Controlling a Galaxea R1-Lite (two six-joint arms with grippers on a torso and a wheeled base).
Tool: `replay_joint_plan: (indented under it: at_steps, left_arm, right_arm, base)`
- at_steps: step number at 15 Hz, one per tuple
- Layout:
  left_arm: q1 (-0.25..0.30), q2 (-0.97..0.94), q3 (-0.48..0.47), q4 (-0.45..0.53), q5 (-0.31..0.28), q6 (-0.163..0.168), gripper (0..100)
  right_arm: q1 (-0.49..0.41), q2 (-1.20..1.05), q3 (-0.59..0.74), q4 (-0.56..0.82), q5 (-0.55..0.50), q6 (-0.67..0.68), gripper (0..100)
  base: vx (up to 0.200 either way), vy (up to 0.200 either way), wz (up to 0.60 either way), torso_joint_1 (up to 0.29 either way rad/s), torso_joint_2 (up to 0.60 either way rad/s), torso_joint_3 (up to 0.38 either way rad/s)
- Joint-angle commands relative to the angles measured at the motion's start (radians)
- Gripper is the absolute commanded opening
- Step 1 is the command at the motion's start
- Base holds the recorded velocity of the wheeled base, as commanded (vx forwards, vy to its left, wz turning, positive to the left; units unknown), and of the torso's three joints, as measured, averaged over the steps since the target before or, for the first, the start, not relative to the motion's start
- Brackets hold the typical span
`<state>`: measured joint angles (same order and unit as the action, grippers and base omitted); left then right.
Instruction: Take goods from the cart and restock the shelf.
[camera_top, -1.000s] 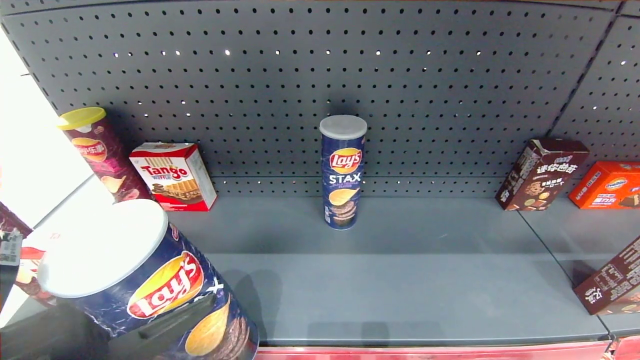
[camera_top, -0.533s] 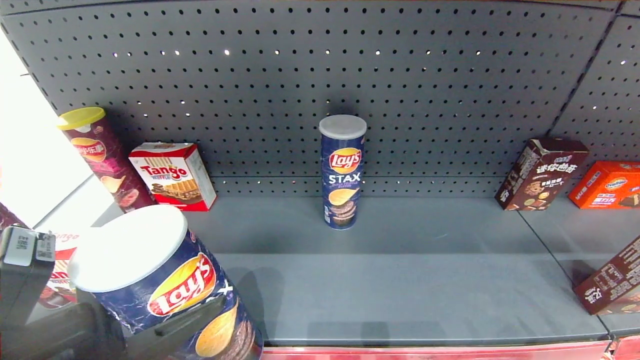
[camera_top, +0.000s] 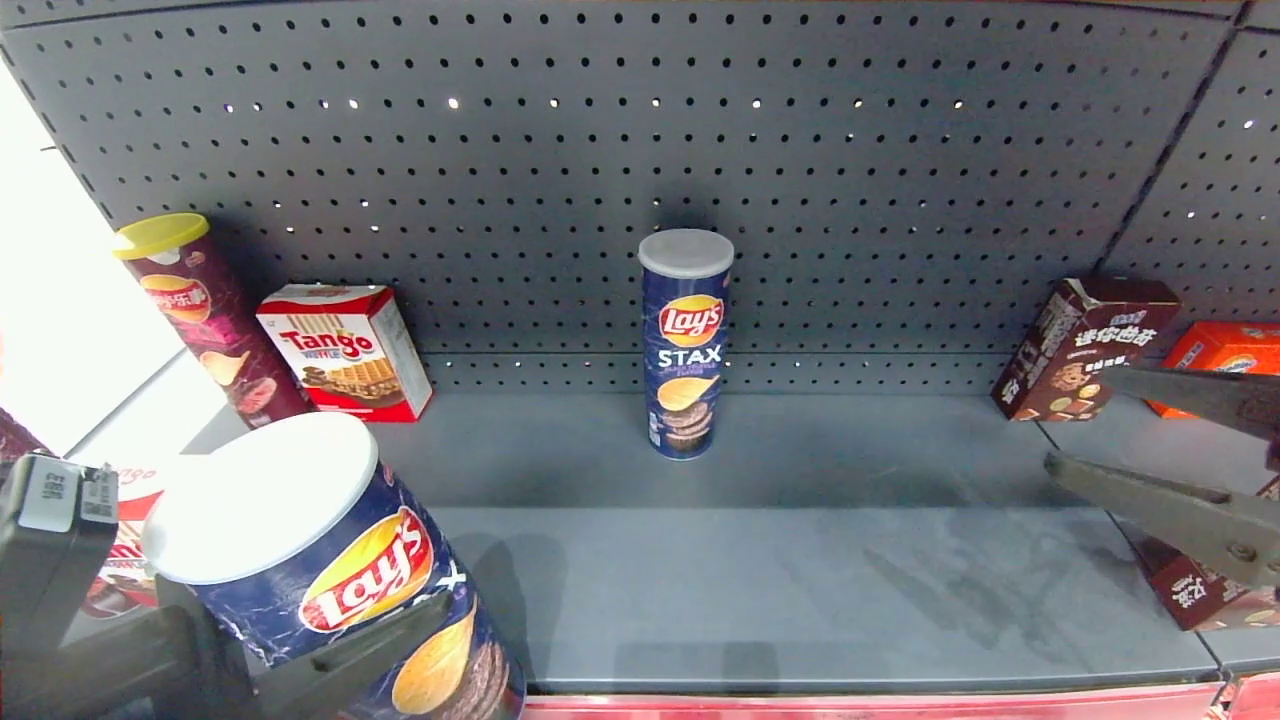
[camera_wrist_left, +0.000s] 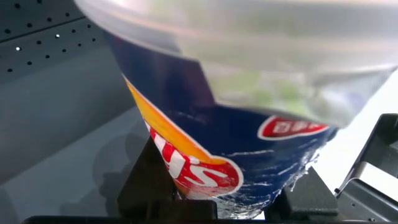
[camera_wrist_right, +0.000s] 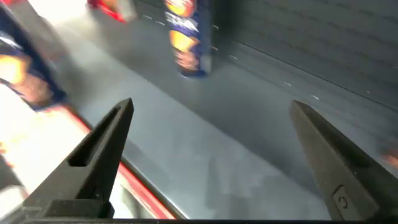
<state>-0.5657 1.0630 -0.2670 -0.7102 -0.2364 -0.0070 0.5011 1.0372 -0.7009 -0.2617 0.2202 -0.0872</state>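
A dark blue chip can with a white lid (camera_top: 320, 570) hangs tilted at the shelf's front left corner, and my left gripper (camera_top: 300, 660) is shut on its lower body. In the left wrist view the can (camera_wrist_left: 236, 124) sits between the dark fingers of the left gripper (camera_wrist_left: 224, 199). A matching blue can (camera_top: 686, 345) stands upright at the back middle of the grey shelf (camera_top: 800, 560). My right gripper (camera_top: 1080, 420) is open and holds nothing, low over the shelf's right end. In the right wrist view the right gripper (camera_wrist_right: 211, 106) faces the standing can (camera_wrist_right: 189, 37).
A purple can with a yellow lid (camera_top: 205, 315) and a red-and-white wafer box (camera_top: 345, 350) stand at the back left. A brown box (camera_top: 1085, 350) and an orange box (camera_top: 1215, 350) are at the back right, another brown box (camera_top: 1200, 590) at the front right. A pegboard wall (camera_top: 640, 150) closes the back.
The held can shifted a little to the right and inward, then stayed. My right gripper came into the head view from the right edge, open.
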Motion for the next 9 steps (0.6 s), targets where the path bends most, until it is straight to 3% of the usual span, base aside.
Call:
replay_joint_plan:
  at_steps: [1,4,7,8,9]
  left_arm:
    - [0.000,0.002,0.000,0.000,0.000,-0.001,0]
    - [0.000,0.002,0.000,0.000,0.000,-0.001,0]
    - [0.024,0.002,0.002,0.000,-0.003,-0.001,0]
    - [0.027,0.002,0.002,0.000,-0.003,-0.001,0]
    - [0.026,0.002,0.002,0.000,-0.003,-0.001,0]
  right_arm:
    - [0.034,0.161,-0.091,-0.007,0.031,0.012,100]
    - [0.010,0.290,-0.149,-0.054,0.080,0.004,100]
    - [-0.018,0.429,-0.152,-0.235,0.084,-0.005,100]
    - [-0.042,0.500,-0.172,-0.309,0.113,-0.052,100]
    - [-0.072,0.537,-0.195,-0.330,0.208,-0.080,100]
  base:
    - [0.000,0.000,0.00,0.000,0.00,0.000]
    - [0.000,0.000,0.00,0.000,0.00,0.000]
    - [0.000,0.000,0.00,0.000,0.00,0.000]
    - [0.000,0.000,0.00,0.000,0.00,0.000]
    - [0.000,0.000,0.00,0.000,0.00,0.000]
